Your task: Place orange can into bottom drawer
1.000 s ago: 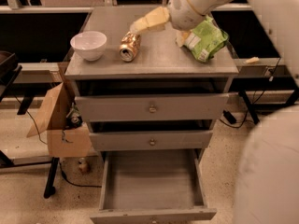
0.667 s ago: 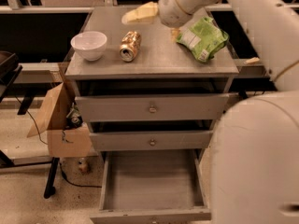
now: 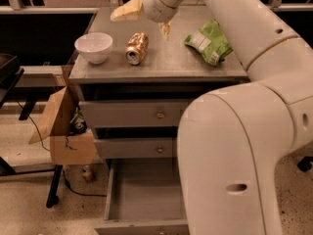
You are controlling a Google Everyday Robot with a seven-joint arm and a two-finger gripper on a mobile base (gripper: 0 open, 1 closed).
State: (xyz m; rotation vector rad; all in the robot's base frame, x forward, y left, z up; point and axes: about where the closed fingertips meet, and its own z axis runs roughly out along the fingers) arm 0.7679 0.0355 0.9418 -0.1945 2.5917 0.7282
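1. The orange can (image 3: 136,48) lies on its side on the worktop (image 3: 176,62), between a white bowl (image 3: 94,47) on its left and a green snack bag (image 3: 209,42) on its right.
2. My gripper (image 3: 140,26) hovers just above the can's far side, jaws released and spread wide, holding nothing.
3. The bottom drawer (image 3: 146,195) stands pulled open below, without the can.
4. I judge the grasp, the carry and the drop are all left to do.
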